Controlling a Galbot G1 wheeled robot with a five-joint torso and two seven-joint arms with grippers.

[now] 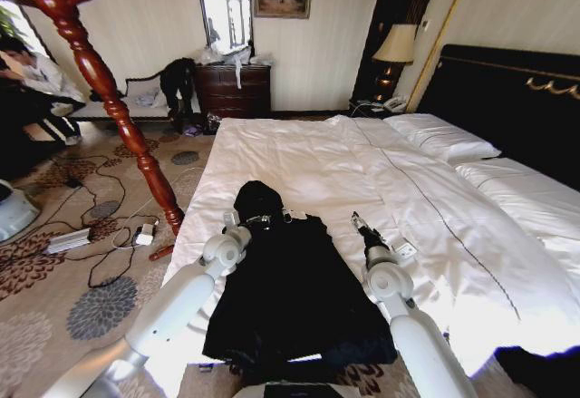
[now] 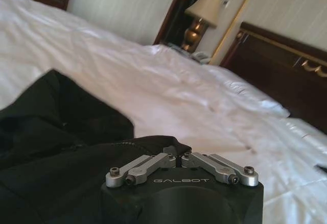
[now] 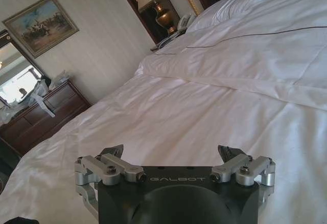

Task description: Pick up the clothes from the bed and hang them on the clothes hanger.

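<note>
The clothes, a black shiny jacket with its hood pointing up the bed, lie flat on the near left part of the white bed. My left gripper rests at the jacket's collar; in the left wrist view its links are drawn together at the left gripper, with black fabric bunched right at the tips. My right gripper hovers open over bare duvet just right of the jacket, its fingertips spread wide. The red-brown clothes hanger stands on the carpet left of the bed.
Cables and a power strip litter the patterned carpet around the stand's foot. A dark dresser and a bench stand at the far wall, a lamp beside the black headboard. A person sits at the far left.
</note>
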